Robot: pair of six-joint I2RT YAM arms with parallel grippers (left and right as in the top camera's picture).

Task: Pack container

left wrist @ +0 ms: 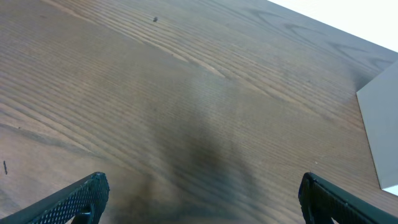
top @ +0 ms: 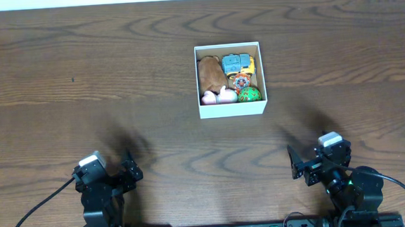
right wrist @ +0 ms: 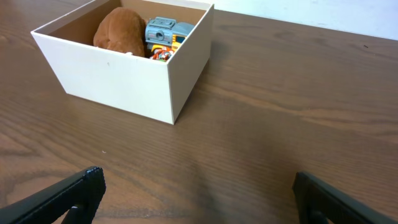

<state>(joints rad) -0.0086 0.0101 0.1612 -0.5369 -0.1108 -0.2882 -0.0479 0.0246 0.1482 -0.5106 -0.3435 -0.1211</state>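
Lower left, we see the left gripper (left wrist: 202,193) with jaws spread wide, the whole gripper in frame. Upper centre sits the container (top: 232,110), square and white-walled. The left wrist view crops it to one corner. Toys (top: 211,74) crowd it, some hard to identify. Lower right, the right gripper (right wrist: 199,186) also gapes.

The left wrist view's right edge cuts off the container (left wrist: 382,130), and in the right wrist view its wall half hides the brown plush toy (right wrist: 118,37).
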